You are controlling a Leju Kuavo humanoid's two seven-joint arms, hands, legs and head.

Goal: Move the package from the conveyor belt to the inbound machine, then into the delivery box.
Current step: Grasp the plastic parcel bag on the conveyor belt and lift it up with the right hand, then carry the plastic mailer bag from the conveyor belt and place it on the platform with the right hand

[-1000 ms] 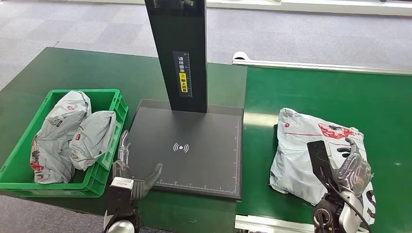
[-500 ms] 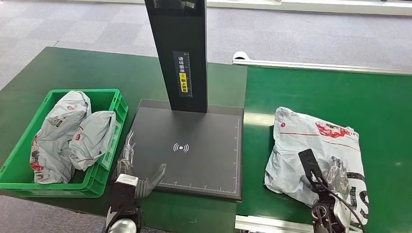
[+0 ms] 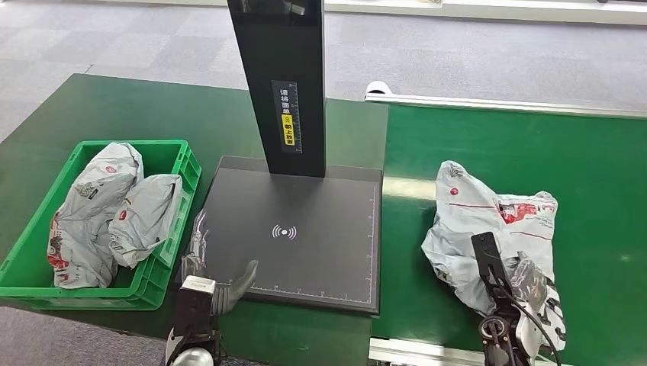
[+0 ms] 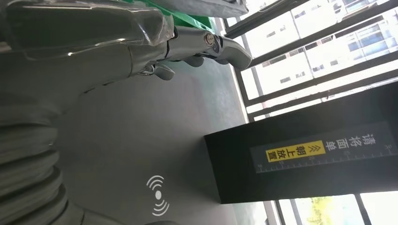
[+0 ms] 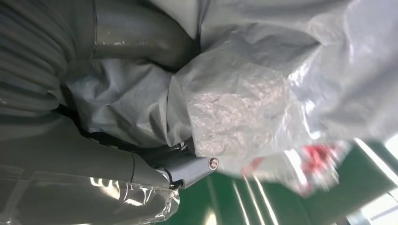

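Observation:
A grey plastic mail package (image 3: 488,225) with red print lies bunched up on the green conveyor belt (image 3: 587,168) at the right. My right hand (image 3: 534,286) grips its near end; in the right wrist view the thumb and fingers (image 5: 187,168) pinch crumpled grey film (image 5: 244,112). The inbound machine is a dark flat scan plate (image 3: 305,229) with a black post (image 3: 284,84) behind it. My left hand (image 3: 210,267) rests open at the plate's near left corner, fingers (image 4: 206,44) stretched out over the dark surface.
A green delivery crate (image 3: 179,164) at the left holds two grey packages (image 3: 114,210). It stands on a green table (image 3: 114,107) beside the scan plate. A silver rail (image 3: 503,103) edges the belt at the back. Grey floor lies beyond.
My right hand has closed on the package and pulled it together, so it now stands bunched and narrower. The left hand has barely shifted.

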